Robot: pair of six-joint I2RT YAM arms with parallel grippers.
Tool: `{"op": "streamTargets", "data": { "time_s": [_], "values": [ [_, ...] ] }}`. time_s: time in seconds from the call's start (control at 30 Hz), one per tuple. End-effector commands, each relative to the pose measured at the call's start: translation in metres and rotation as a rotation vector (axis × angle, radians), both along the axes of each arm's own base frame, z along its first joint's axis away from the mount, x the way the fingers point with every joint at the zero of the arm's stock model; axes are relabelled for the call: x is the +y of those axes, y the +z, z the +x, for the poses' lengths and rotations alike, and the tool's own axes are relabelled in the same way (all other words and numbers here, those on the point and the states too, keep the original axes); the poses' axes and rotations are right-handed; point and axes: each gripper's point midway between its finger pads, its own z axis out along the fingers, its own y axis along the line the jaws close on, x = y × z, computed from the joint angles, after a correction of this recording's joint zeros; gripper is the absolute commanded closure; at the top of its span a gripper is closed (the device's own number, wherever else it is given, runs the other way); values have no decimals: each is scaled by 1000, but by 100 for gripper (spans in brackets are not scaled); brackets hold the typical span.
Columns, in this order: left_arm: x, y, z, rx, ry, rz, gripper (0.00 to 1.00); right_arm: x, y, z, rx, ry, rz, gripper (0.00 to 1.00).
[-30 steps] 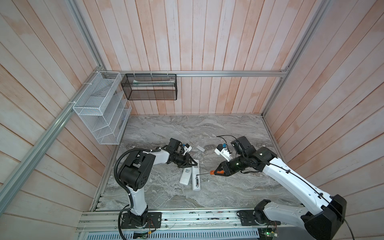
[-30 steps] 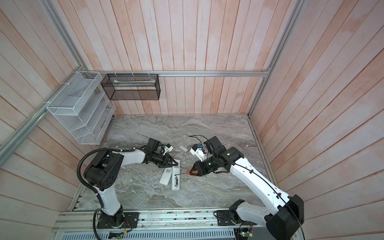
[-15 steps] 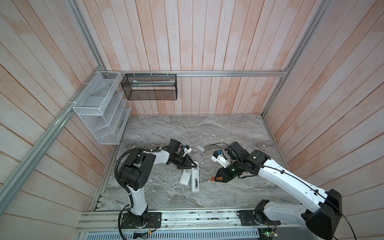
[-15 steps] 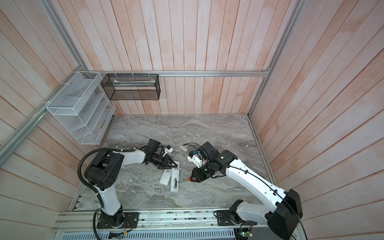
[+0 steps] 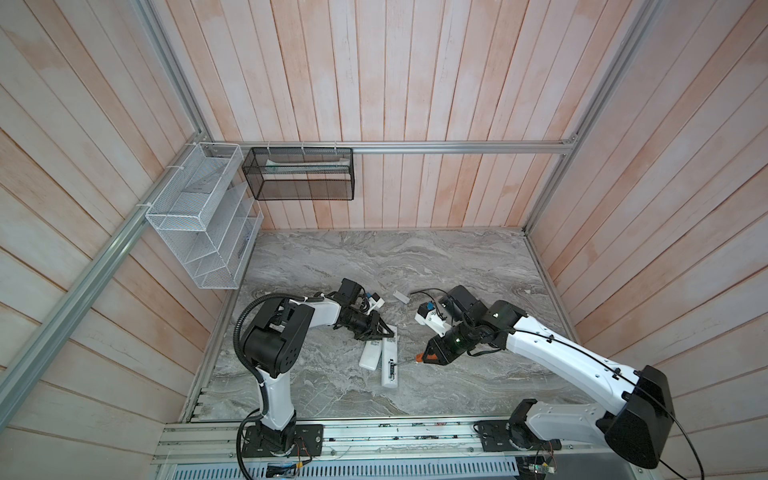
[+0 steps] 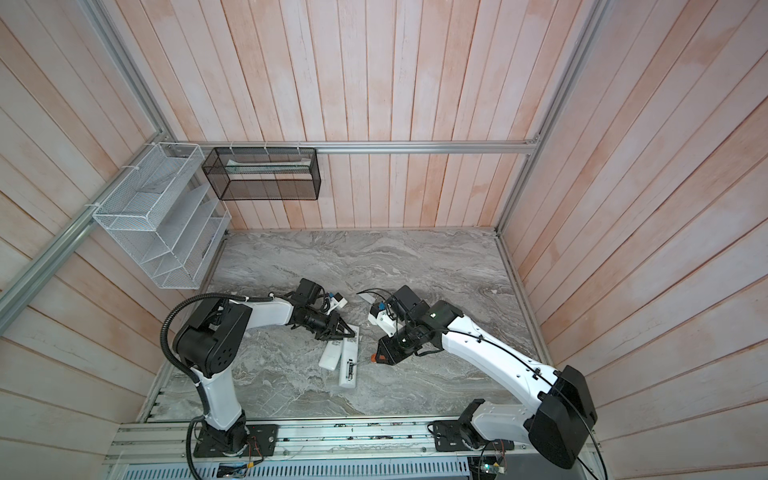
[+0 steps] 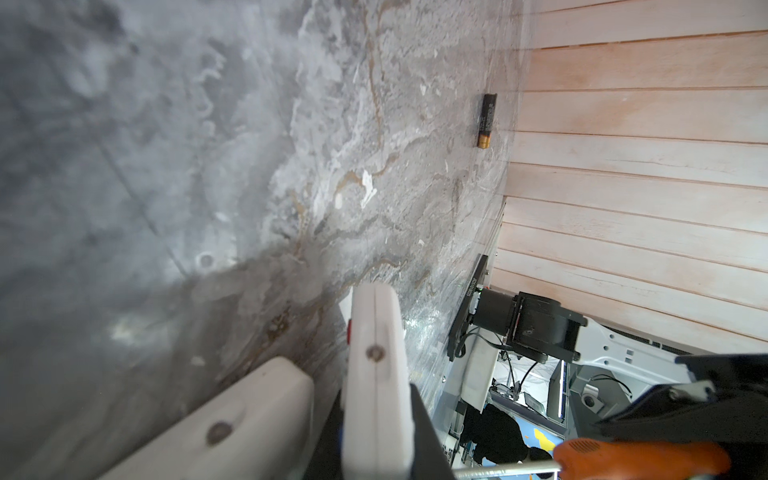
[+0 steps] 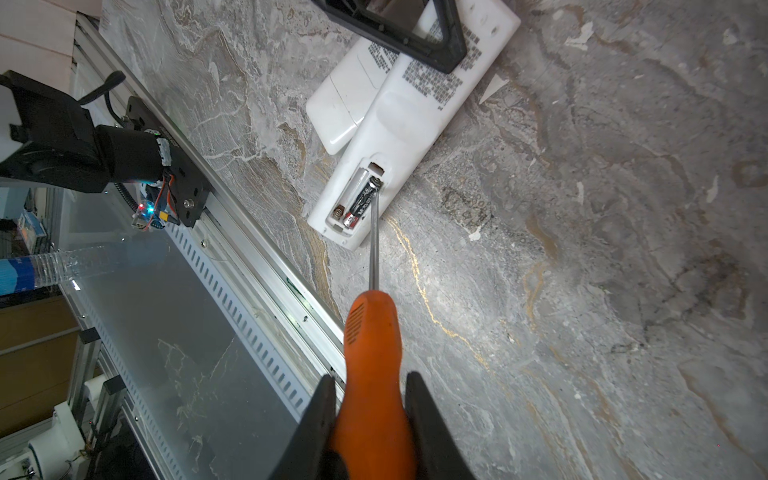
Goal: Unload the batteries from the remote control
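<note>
Mid-bench (image 5: 332,257), longer remote (image 5: 390,365) lies right of shorter remote (image 5: 370,356), overlapping its edge. One battery sits in longer remote's near-end compartment, screwdriver (image 8: 372,324) tip in there from the right. Cover (image 5: 401,296) lies behind both. Loose battery (image 7: 486,120) lies by wall (image 7: 623,166).

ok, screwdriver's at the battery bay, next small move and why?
Probably lever the screwdriver tip upward to pop the dark battery out. The right claw is shut on the handle, the tip sits at that battery's end in the open bay of the remote, and the left claw is on the remote's other end, likely steadying it.
</note>
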Motion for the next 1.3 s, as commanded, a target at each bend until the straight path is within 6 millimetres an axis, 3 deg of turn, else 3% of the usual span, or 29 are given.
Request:
{"op": "streamTargets", "data": {
  "time_s": [0.0, 0.43, 0.83, 1.07, 1.27],
  "values": [
    [0, -7, 5, -43, -23, 20, 100, -1, -9, -1, -20, 22, -26, 100],
    [0, -10, 6, -32, -28, 30, 100, 0, -29, -12, -14, 77, -92, 100],
    [1, -15, 3, -2, -29, 41, 100, 19, -26, -14, -33, 105, -15, 100],
    [-3, -2, 19, -22, 0, 56, 100, 24, -14, -8, -62, 88, 15, 100],
    [-6, 18, 46, -77, 41, 99, 100, 9, -5, 9, -108, 13, -24, 100]
  ]
}}
